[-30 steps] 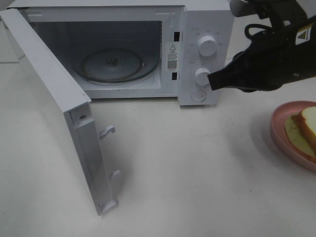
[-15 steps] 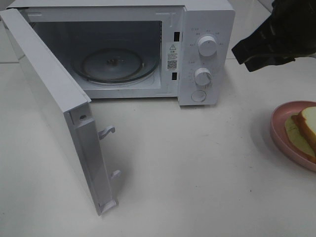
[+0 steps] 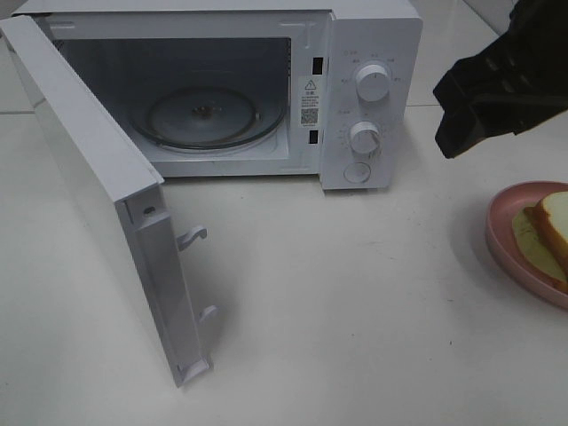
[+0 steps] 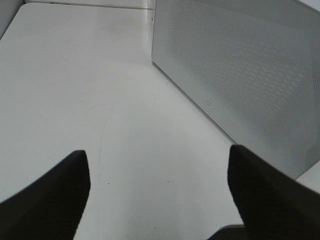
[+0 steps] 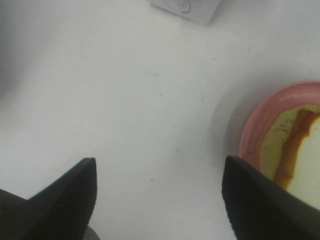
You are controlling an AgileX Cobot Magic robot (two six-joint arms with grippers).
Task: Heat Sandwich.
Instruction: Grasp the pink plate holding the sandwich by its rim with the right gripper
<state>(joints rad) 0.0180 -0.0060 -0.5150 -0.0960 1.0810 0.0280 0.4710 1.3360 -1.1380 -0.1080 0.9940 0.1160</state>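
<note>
The sandwich [image 3: 552, 232] lies on a round pink plate [image 3: 499, 232] at the table's right edge, half cut off by the frame. It has white bread, an orange-brown crust and pale yellow-green filling. In the right wrist view the sandwich [image 5: 295, 150] and plate [image 5: 250, 132] sit just beyond one finger. My right gripper [image 3: 457, 120] hovers open and empty, above the table, right of the microwave's knobs and behind the plate; in its own view the right gripper [image 5: 157, 195] has bare table between its fingers. My left gripper [image 4: 157, 200] is open and empty over bare table.
The white microwave [image 3: 373, 35] stands at the back with its door [image 3: 98, 204] swung wide open toward the front left. A glass turntable [image 3: 209, 115] sits inside. Two knobs [image 3: 371, 84] are on its right panel. The microwave's perforated door is close to the left gripper.
My right gripper was shut with its tip by the lower knob. It has pulled away to the right and opened. The left gripper, microwave and plate have not moved.
</note>
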